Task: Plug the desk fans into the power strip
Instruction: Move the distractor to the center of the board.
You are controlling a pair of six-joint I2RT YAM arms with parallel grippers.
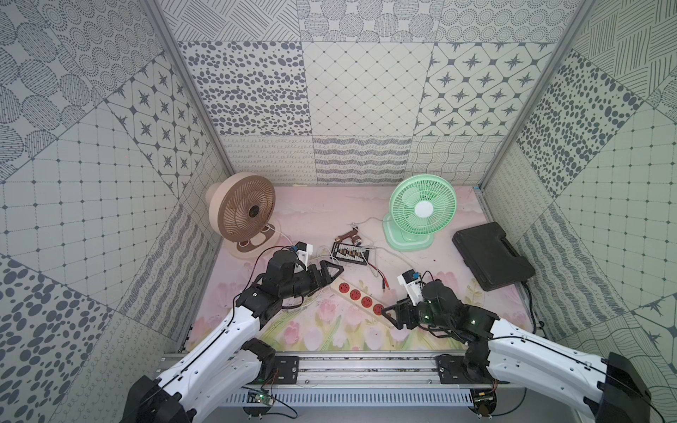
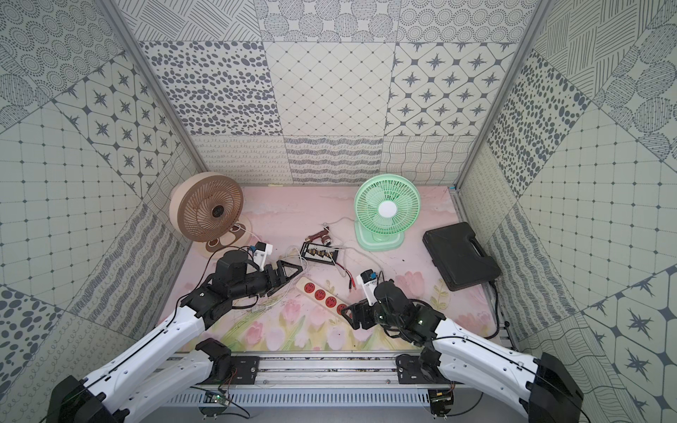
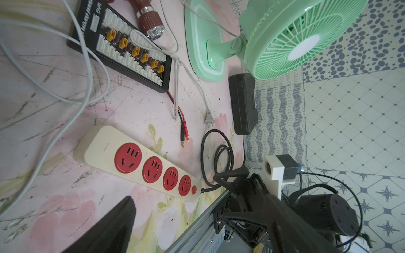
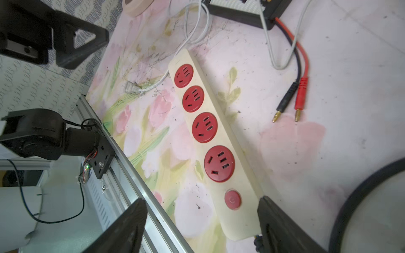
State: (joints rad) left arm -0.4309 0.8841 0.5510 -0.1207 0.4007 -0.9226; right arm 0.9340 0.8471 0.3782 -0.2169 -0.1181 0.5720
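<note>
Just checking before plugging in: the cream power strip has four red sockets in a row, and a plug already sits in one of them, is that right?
No. The power strip does have four red sockets in a row, but all four are empty, as the right wrist view shows. A white plug lies loose on the mat.

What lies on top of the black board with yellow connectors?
White cables lie across the black board. What is under the board cannot be seen.
</note>
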